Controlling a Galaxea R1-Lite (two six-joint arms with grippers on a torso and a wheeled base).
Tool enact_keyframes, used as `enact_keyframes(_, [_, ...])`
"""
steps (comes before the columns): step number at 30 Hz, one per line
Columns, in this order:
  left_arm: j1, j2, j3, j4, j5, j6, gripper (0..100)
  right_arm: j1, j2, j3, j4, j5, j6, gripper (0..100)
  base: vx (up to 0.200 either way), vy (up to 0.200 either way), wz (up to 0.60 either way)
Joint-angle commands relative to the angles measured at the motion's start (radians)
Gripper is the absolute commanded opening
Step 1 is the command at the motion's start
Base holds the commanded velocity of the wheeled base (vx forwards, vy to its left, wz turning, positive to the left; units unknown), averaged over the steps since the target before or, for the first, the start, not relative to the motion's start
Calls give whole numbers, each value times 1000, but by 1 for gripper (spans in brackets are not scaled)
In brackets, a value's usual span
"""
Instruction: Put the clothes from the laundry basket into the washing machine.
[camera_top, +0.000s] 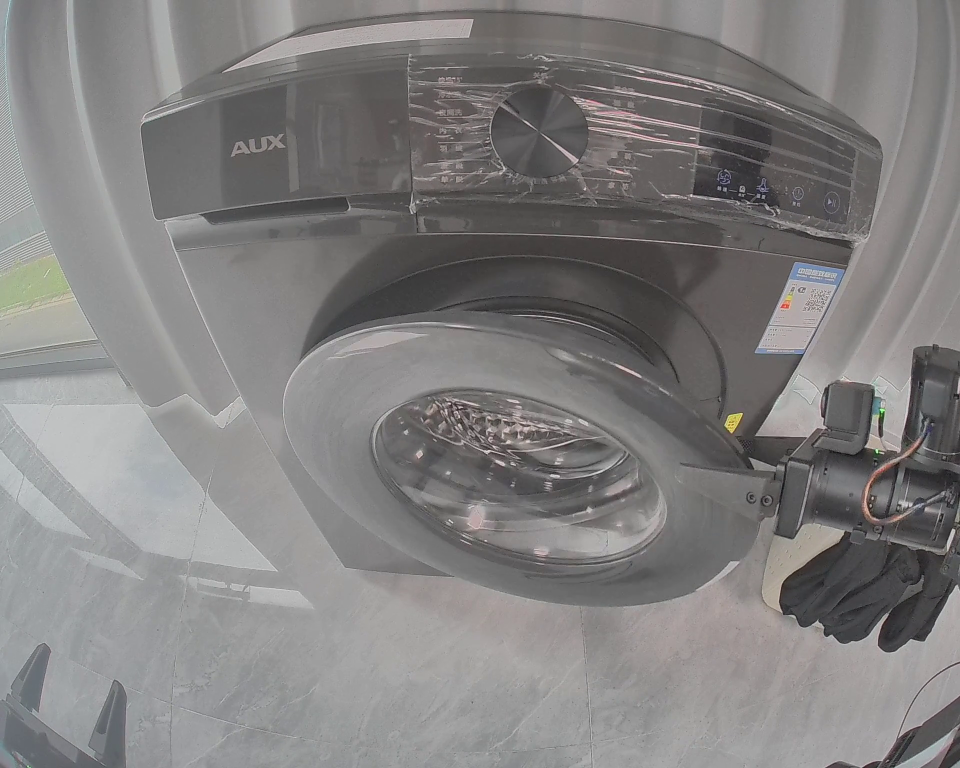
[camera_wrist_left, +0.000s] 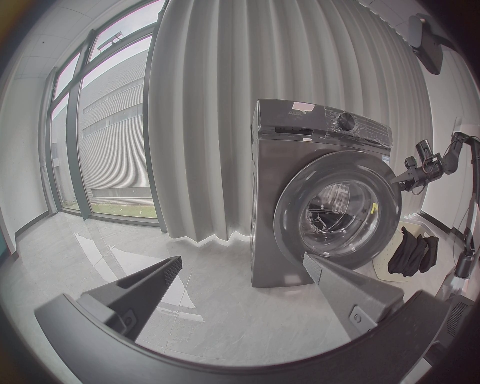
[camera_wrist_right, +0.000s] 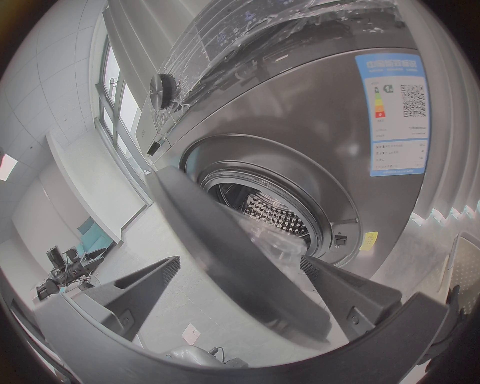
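Several dark clothes (camera_top: 860, 590) are hanging over the rim of the pale laundry basket (camera_top: 778, 578), which is standing on the floor (camera_top: 400, 680) just beside the washing machine's (camera_top: 300, 280) right lower corner. They are lying directly beneath the right gripper (camera_top: 722, 481), apart from it and not in its hold.

That gripper is pointing toward the free right edge of the round door (camera_top: 330, 420). In the right wrist view its fingers (camera_wrist_right: 350, 295) are standing wide apart with the door's rim (camera_wrist_right: 235, 260) passing between them. Whether either finger is actually touching the rim is hard to tell; nothing is clamped.

Behind the partly swung-out door, the drum (camera_wrist_right: 270, 212) is showing its perforated wall through a gap on the right side, and the gap is looking narrow at this angle.

Low at the left, well apart from the machine and the basket, the left gripper (camera_top: 65, 700) is hovering over the tiles with its jaws spread and nothing between them. From its wrist view the clothes (camera_wrist_left: 412, 252) are showing far off, past the machine.

Open tiled floor is stretching in front of the door and out to the left, while a pleated curtain (camera_top: 90, 200) is hanging close behind the machine.
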Motion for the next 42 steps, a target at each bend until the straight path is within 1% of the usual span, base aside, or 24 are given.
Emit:
enact_keyframes(1, [0, -12, 18, 0, 1, -1, 100, 25, -74, 41, 0, -2, -1, 100, 0, 0, 0])
enact_keyframes(2, [0, -12, 18, 0, 1, -1, 100, 25, -74, 41, 0, -2, -1, 100, 0, 0, 0])
enact_keyframes(3, [0, -12, 18, 0, 1, 1, 100, 37, -129, 72, 3, -7, -1, 100, 0, 0, 0])
enact_keyframes(6, [0, -12, 18, 0, 1, -1, 100, 41, -189, 101, 5, -7, 1, 100, 0, 0, 0])
enact_keyframes(7, [0, -12, 18, 0, 1, -1, 100, 41, -198, 104, 5, -5, 2, 100, 0, 0, 0])
enact_keyframes(8, [0, -12, 18, 0, 1, -1, 100, 37, -223, 109, 5, -1, 16, 100, 0, 0, 0])
enact_keyframes(11, [0, -12, 18, 0, 1, 1, 100, 33, -235, 106, 3, 1, 25, 100, 0, 0, 0])
enact_keyframes(17, [0, -12, 18, 0, 1, -1, 100, 27, -217, 96, -2, 1, 30, 100, 0, 0, 0])
enact_keyframes(21, [0, -12, 18, 0, 1, -1, 100, 14, -152, 90, -6, -1, 30, 100, 0, 0, 0])
enact_keyframes(30, [0, -12, 18, 0, 1, 1, 100, 22, -27, 78, -91, -4, 28, 100, 0, 0, 0])
enact_keyframes(35, [0, -12, 18, 0, 1, 1, 100, 37, -39, 109, -89, 1, 27, 100, 0, 0, 0])
enact_keyframes(39, [0, -12, 18, 2, 1, 1, 100, 59, -111, 139, -81, 4, 28, 100, 0, 0, 0])
enact_keyframes(42, [0, -12, 18, 0, 1, 1, 100, 60, -129, 153, -83, 6, 28, 100, 0, 0, 0])
